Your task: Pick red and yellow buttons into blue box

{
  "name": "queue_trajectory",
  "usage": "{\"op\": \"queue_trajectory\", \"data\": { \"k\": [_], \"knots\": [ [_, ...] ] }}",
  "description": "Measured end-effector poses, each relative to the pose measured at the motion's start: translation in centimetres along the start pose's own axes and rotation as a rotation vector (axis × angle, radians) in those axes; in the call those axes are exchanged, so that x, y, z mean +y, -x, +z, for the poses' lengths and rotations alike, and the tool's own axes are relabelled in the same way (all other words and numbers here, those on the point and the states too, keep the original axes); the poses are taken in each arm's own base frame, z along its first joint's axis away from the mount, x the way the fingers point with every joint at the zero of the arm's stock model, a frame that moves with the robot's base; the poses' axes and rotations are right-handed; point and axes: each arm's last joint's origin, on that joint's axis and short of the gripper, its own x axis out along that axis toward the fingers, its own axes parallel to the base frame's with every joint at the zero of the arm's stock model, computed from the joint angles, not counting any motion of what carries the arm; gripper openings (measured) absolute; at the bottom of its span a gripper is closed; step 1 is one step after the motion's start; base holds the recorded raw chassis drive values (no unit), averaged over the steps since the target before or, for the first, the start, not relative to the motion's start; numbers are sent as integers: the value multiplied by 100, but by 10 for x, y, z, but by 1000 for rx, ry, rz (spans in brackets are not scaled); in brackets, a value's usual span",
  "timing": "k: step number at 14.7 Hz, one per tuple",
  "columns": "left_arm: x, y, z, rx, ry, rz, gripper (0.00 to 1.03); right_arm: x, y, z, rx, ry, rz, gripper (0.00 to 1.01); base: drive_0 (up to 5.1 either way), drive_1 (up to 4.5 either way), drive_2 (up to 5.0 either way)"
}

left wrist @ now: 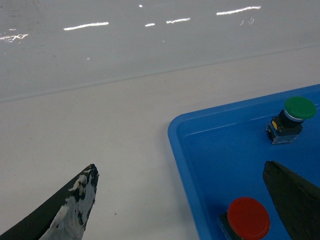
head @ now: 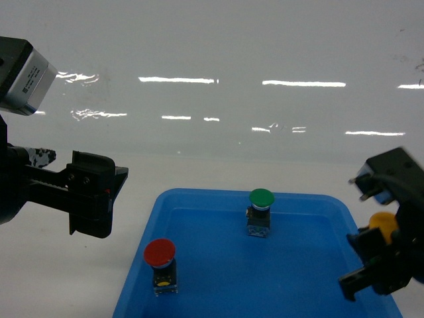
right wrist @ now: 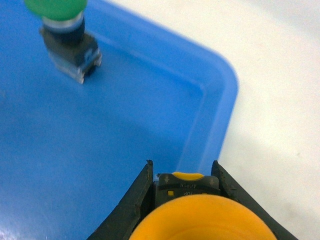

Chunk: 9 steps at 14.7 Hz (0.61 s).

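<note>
- Shallow blue tray (head: 318,278) sits on the white tabletop (head: 212,132); its near edge runs out of the head view at the bottom.
- Red button (head: 159,252) stands upright on the tray floor near the tray's left edge, toward the near-left corner; black-and-clear body under the cap, with a yellow mark on its front.
- Green-capped button (head: 261,198) stands near the tray's far edge, about midway along it, well apart from the red one. Bare tray floor lies between them and to the right of the green one.
- Yellow button (right wrist: 200,217) is gripped by the right gripper (right wrist: 184,200): dark fingers (right wrist: 135,200) press both sides of its body, cap toward the wrist camera. In the head view it hangs at the tray's right edge (head: 383,222), over the rim by the far-right corner.
- Left gripper (left wrist: 185,200) hovers with fingers spread wide and nothing between them. In the wrist view one finger (left wrist: 70,210) is over bare tabletop left of the tray, the other (left wrist: 295,200) over the tray floor; the tray's left rim and the red cap (left wrist: 248,218) lie between them.
- Tabletop left of and beyond the tray is open white surface, glare streaks along the far side.
- The deep blue box does not show in any view.
</note>
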Motion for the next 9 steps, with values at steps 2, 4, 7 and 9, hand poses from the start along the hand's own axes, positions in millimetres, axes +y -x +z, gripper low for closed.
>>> {"op": "queue_trajectory", "data": {
  "k": [2, 4, 7, 9],
  "knots": [
    [0, 0, 0, 0, 0, 0, 98, -12, 21, 9, -74, -58, -20, 29, 0, 0, 0],
    [0, 0, 0, 0, 0, 0, 98, -23, 58, 8, -188, -126, -84, 29, 0, 0, 0],
    [0, 0, 0, 0, 0, 0, 98, -21, 114, -8, -312, -185, -210, 29, 0, 0, 0],
    [0, 0, 0, 0, 0, 0, 98, -15, 143, -26, -330, -206, -287, 29, 0, 0, 0]
  ]
}}
